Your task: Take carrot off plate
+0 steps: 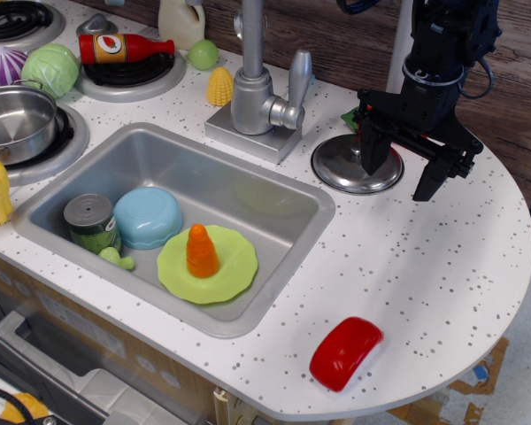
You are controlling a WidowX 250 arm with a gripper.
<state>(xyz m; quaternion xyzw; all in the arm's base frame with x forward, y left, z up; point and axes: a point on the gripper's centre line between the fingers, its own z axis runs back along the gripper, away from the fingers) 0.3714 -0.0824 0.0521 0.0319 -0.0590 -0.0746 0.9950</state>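
Observation:
The orange carrot (201, 251) stands upright on the lime-green plate (230, 274), which lies in the front right part of the steel sink (248, 199). My gripper (400, 173) is open and empty. It hangs above the counter to the right of the sink, over the round steel lid (341, 166), well apart from the carrot.
A light-blue bowl (148, 216) lies upside down beside a tin can (90, 223) in the sink's left part. A red chili pepper (345, 352) lies by the round steel lid. The faucet (258, 88), a corn cob (219, 86), a ketchup bottle (124, 48) and a pot (16, 122) stand behind.

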